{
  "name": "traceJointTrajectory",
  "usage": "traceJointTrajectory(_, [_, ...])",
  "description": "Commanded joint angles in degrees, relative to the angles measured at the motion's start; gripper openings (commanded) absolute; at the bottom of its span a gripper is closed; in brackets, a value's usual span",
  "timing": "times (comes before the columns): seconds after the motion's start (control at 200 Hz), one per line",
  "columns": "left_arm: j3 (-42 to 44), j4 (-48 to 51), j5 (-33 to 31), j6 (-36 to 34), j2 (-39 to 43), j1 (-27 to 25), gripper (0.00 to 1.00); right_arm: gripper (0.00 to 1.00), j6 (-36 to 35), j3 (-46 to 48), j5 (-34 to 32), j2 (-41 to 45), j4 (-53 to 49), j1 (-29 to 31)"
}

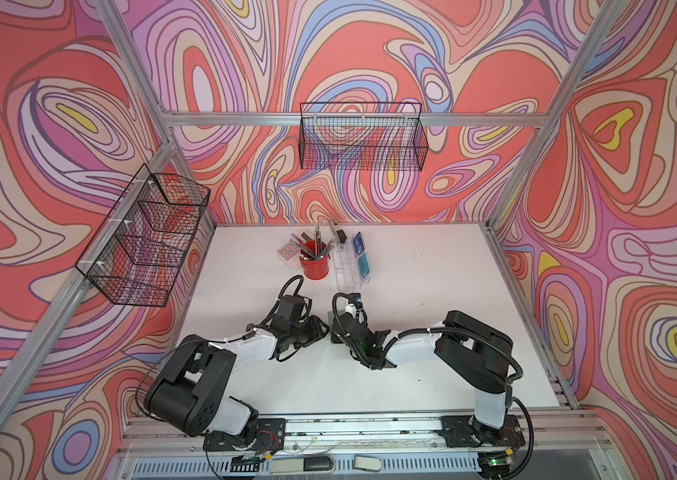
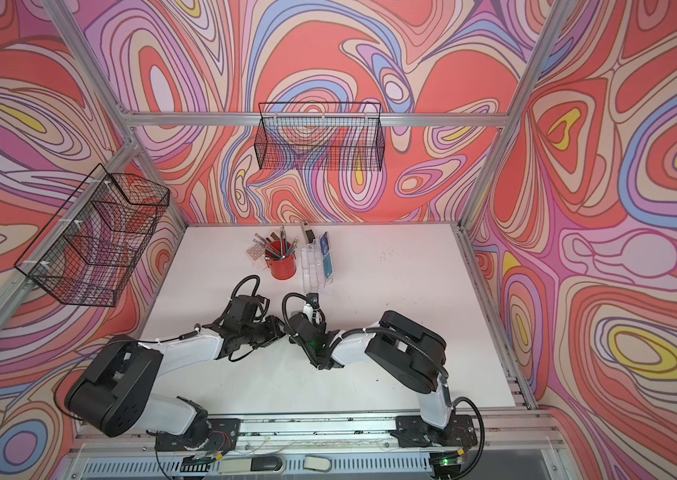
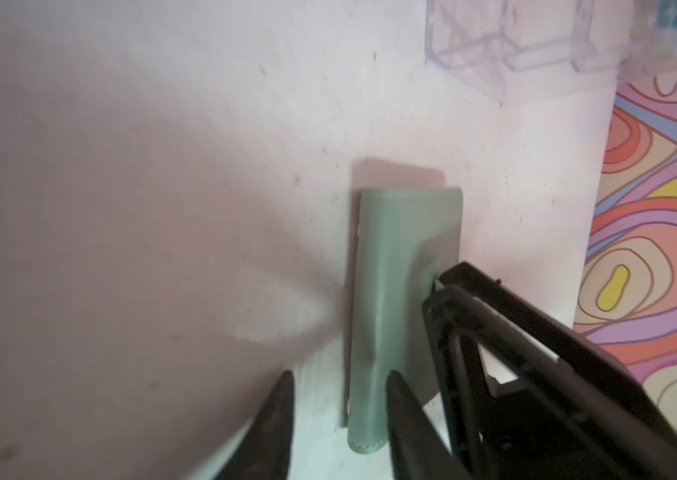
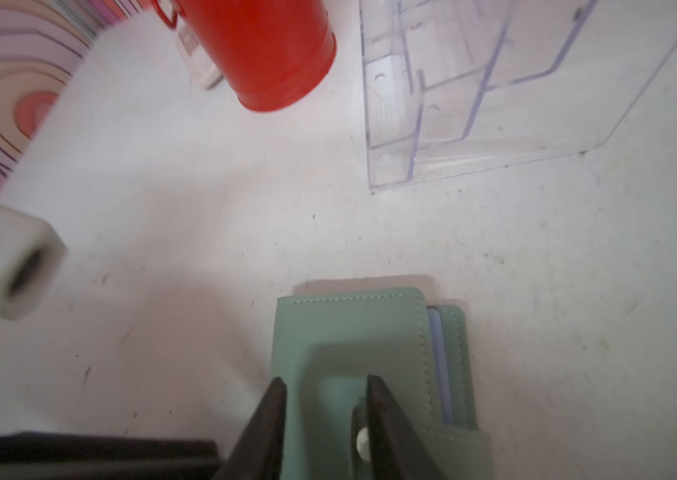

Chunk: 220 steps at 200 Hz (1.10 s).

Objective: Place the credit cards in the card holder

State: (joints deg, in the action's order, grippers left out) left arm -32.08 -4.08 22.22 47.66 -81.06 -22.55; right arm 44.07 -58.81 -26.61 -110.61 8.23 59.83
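Two arms, left arm (image 1: pixel 253 345) and right arm (image 1: pixel 411 349), sit nose to nose mid-table (image 1: pixel 432 332) in both top views. Their wrists cover the card holder (image 1: pixel 333 318); only a sliver shows. Behind them: red cup (image 1: pixel 315 268) of pens, clear stand (image 1: pixel 345 276) just beside it, calculator (image 1: pixel 288 254) on the cup's other side. Credit cards (image 1: pixel 363 264), one blue and one teal, stand in the clear stand, well apart from the holder. Open tabletop to the right and toward the near edge.

Left wrist: left gripper (image 3: pixel 341 388) is spread, pinching nothing. Holder lies flat with its spine edge between the tips, one tip over the cover, one over bare table. Right gripper (image 3: pixel 445 286) sits at the side, tip touching the cover. Stand corner further on.

Right wrist: right gripper (image 4: pixel 326 384) is spread over the cover, strap (image 4: pixel 343 399) between the tips, snap button (image 4: pixel 362 446) against one finger. Lilac-blue edge (image 4: pixel 438 365) peeks out; card or sleeve, cannot tell. Cup and stand ahead, bare table between.
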Motion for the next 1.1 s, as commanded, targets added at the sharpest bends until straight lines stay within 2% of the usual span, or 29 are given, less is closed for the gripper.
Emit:
traceJointTrajectory(0.0, [-8.25,13.35,-6.02,-5.91,5.45,3.06,0.64,0.52,-6.28,-8.95,-0.61,6.4,-21.94,0.94])
traceJointTrajectory(0.06, [-10.25,16.19,-9.62,-6.62,8.64,5.67,0.64,0.55,-9.15,-12.88,-2.5,11.36,-22.72,0.57])
traceJointTrajectory(0.13, [-8.55,14.93,-16.26,-6.73,14.44,7.64,0.66,0.62,-12.02,-14.48,-6.79,17.65,-22.15,-0.52])
traceJointTrajectory(0.185, [-6.51,12.95,-22.79,-7.98,18.79,7.78,0.83,0.7,-14.55,-13.06,-10.02,23.33,-19.54,-2.76])
traceJointTrajectory(0.225, [-5.72,12.5,-28.02,-9.1,20.76,7.91,0.89,0.72,-17.43,-10.15,-12.31,27.46,-16.11,-5.12])
traceJointTrajectory(0.28, [-5.91,11.92,-31.1,-13.36,22.54,8.04,0.88,0.74,-20.87,-4.93,-18.38,32.98,-11.32,-9.62])
traceJointTrajectory(0.35, [-5.07,9.7,-32.63,-19.29,23.46,8.05,0.82,0.94,-23.73,3.65,-22.86,38.77,-3.96,-18.13])
traceJointTrajectory(0.401, [-2.03,3.71,-34.58,-23.7,23.58,8.09,0.76,0.96,-27.67,10.17,-23.31,40.94,3.93,-25.62])
traceJointTrajectory(0.471, [1.56,-4.51,-39.79,-30.78,23.41,8.05,0.86,0.94,-35.97,21.8,-24.35,39.32,21.18,-34.05])
traceJointTrajectory(0.506, [4.11,-7.34,-43.39,-33.04,22.59,8.06,0.95,0.95,-40.64,26.75,-24.54,36.82,30.55,-36.59])
traceJointTrajectory(0.541, [6.23,-11.73,-48.24,-35.77,20.9,8.12,1.0,0.96,-44.88,30.15,-24.19,33.57,37.42,-38.55])
traceJointTrajectory(0.606, [8.25,-19.52,-54.29,-41.06,16.47,8.3,1.0,0.98,-47.37,34.11,-25.7,26.25,47.86,-40.67])
traceJointTrajectory(0.686, [9.42,-27.84,-58.85,-44.96,8.62,8.4,1.0,0.98,-50.46,37.77,-17.36,18.43,59.66,-42.36])
traceJointTrajectory(0.756, [10.23,-38.95,-60.14,-48.86,1.77,8.57,1.0,0.98,-47.61,37.77,-10.94,13.37,63.24,-46.58])
traceJointTrajectory(0.781, [9.08,-38.64,-61.02,-49.74,0.23,8.24,1.0,0.98,-45.32,36.49,-8.13,15.0,56.69,-47.56])
traceJointTrajectory(0.806, [8.05,-37.83,-60.62,-50.23,-0.8,8.45,1.0,0.98,-43.87,35.44,-2.05,16.06,51.98,-49.57])
traceJointTrajectory(0.836, [7.54,-38.96,-60.37,-51.3,-1.97,9.13,1.0,0.97,-43.44,35.59,5.69,15.19,53.32,-52.38])
traceJointTrajectory(0.876, [7.25,-41.82,-59.04,-52.33,-3.59,10.4,1.0,0.97,-41.85,35.61,9.95,13.53,53.73,-54.73])
traceJointTrajectory(0.901, [5.79,-37.9,-57.64,-50.01,-3.57,11.28,1.0,0.98,-41.62,36.34,12.09,12.72,56.21,-55.86])
traceJointTrajectory(0.936, [4.8,-33.21,-51.96,-46.8,-3.03,13.29,1.0,0.98,-42.04,37.12,12.34,12.4,58.39,-56.14])
traceJointTrajectory(0.981, [8.29,-43.65,-44.22,-46.57,-5.37,16.83,1.0,0.98,-42.05,36.99,12.49,12.77,57.19,-56.14])
traceJointTrajectory(1.001, [9.05,-45.74,-43.58,-46.93,-6.16,17.11,0.99,0.98,-42.1,37.09,12.31,12.61,57.67,-56.14])
traceJointTrajectory(1.046, [8.03,-38.44,-41.5,-45.37,-3.4,17.16,1.0,0.98,-42.22,37.18,12.24,12.8,57.9,-56.14])
traceJointTrajectory(1.097, [11.16,-46.85,-40.91,-46.67,-4.39,17.18,1.0,0.98,-42.31,37.01,12.43,12.6,57.81,-56.07])
